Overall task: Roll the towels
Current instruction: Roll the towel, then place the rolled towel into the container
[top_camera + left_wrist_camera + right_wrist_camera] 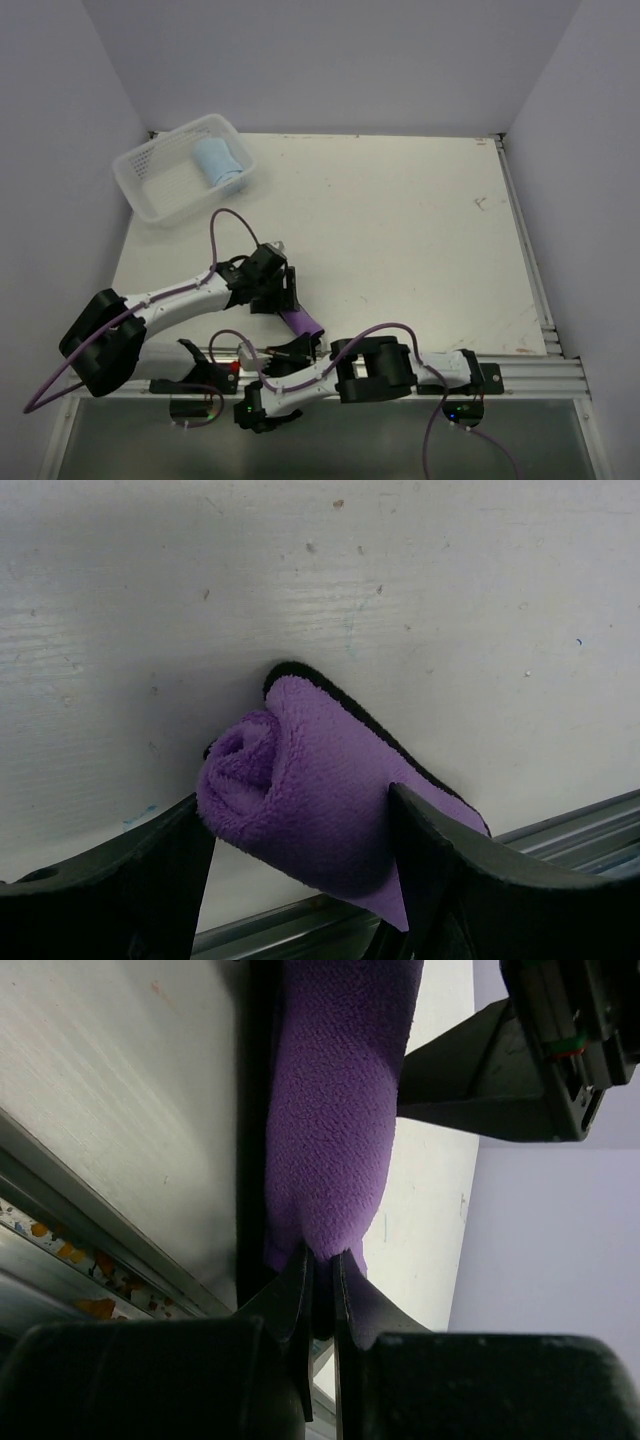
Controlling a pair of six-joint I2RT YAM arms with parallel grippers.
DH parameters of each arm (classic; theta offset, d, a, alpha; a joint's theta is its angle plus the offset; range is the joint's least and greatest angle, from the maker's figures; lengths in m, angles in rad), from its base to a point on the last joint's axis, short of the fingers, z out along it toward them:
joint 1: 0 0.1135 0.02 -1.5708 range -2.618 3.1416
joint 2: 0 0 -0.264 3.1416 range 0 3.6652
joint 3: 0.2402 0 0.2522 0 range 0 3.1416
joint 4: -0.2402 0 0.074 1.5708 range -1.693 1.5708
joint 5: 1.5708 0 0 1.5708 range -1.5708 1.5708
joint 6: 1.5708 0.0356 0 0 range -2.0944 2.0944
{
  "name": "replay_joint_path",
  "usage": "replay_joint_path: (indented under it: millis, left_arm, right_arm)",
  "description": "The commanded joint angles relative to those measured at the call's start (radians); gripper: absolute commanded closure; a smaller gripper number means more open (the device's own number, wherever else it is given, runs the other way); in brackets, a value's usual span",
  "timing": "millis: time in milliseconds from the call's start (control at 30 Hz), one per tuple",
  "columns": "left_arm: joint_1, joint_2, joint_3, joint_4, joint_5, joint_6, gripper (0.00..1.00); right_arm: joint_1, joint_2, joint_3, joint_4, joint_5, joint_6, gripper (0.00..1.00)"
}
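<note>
The purple towel (pixel 301 323) lies rolled into a tube near the table's front edge, its dark face showing along one rim (pixel 330 685). My left gripper (pixel 284 291) straddles the roll's far end, and in the left wrist view both black fingers (pixel 440 860) stand open at its sides (pixel 300 790). My right gripper (pixel 322 1260) is shut on the near end of the same purple towel (pixel 335 1120), close to the rail (pixel 306 348). The light blue towel (pixel 218 164) sits rolled inside the white basket (pixel 150 185).
The white lattice basket stands at the table's back left corner. A metal rail (pixel 520 375) runs along the front edge, just under the purple roll's near end. Grey walls close the table in on three sides.
</note>
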Motion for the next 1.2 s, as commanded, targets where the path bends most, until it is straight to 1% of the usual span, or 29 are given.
replay_joint_path:
  millis: [0, 167, 267, 300, 433, 633, 733, 767, 800, 867, 900, 967, 1000, 1033, 1067, 1100, 1167]
  left_arm:
    - [-0.025, 0.032, 0.049, 0.004, -0.012, 0.018, 0.29]
    - [-0.047, 0.055, 0.076, 0.0, -0.028, 0.007, 0.29]
    - [-0.066, 0.061, 0.104, -0.034, -0.032, 0.0, 0.3]
    - [-0.071, 0.059, 0.109, -0.039, -0.061, -0.003, 0.3]
    - [-0.076, 0.059, 0.107, -0.036, -0.066, -0.004, 0.3]
    - [-0.093, 0.107, 0.115, -0.025, -0.067, -0.007, 0.31]
    - [-0.097, 0.127, 0.112, -0.023, -0.078, 0.003, 0.37]
    - [-0.099, 0.136, 0.109, -0.022, -0.086, 0.006, 0.44]
    - [-0.099, 0.141, 0.107, -0.022, -0.093, 0.013, 0.47]
    - [-0.099, 0.153, 0.107, -0.025, -0.118, 0.018, 0.56]
    - [-0.099, 0.156, 0.109, -0.026, -0.126, 0.019, 0.58]
    - [-0.099, 0.158, 0.112, -0.025, -0.15, 0.021, 0.6]
    - [-0.1, 0.158, 0.116, -0.025, -0.156, 0.023, 0.6]
    - [-0.099, 0.159, 0.118, -0.025, -0.163, 0.023, 0.6]
    - [-0.097, 0.159, 0.121, -0.014, -0.172, 0.027, 0.6]
    - [-0.097, 0.159, 0.121, -0.008, -0.176, 0.032, 0.6]
    - [-0.097, 0.164, 0.124, 0.036, -0.167, 0.05, 0.61]
  right_arm:
    - [0.006, 0.028, 0.043, -0.007, 0.034, 0.007, 1.0]
    - [0.006, 0.04, 0.047, 0.001, 0.029, 0.001, 1.0]
    - [0.004, 0.045, 0.049, 0.004, 0.025, -0.007, 1.0]
    - [0.006, 0.053, 0.052, 0.002, 0.022, -0.007, 1.0]
    - [0.006, 0.062, 0.06, 0.007, 0.023, -0.021, 1.0]
    - [0.006, 0.056, 0.08, 0.028, 0.031, -0.059, 1.0]
    - [0.006, 0.051, 0.084, 0.031, 0.035, -0.064, 1.0]
    - [0.006, 0.042, 0.084, 0.031, 0.035, -0.062, 0.99]
    - [0.004, 0.036, 0.081, 0.031, 0.034, -0.059, 0.92]
    - [0.007, 0.005, 0.075, 0.027, 0.031, -0.044, 0.87]
    - [0.006, -0.009, 0.061, 0.027, 0.028, -0.036, 0.82]
    - [0.007, -0.062, 0.031, 0.028, 0.019, -0.009, 0.75]
    - [0.01, -0.081, 0.014, 0.04, 0.011, 0.005, 0.65]
    - [0.012, -0.107, -0.003, 0.05, 0.003, 0.013, 0.59]
    - [0.015, -0.13, -0.023, 0.059, -0.003, 0.021, 0.57]
    - [0.019, -0.184, -0.066, 0.07, -0.009, 0.03, 0.52]
    - [0.027, -0.242, -0.118, 0.134, -0.034, 0.025, 0.47]
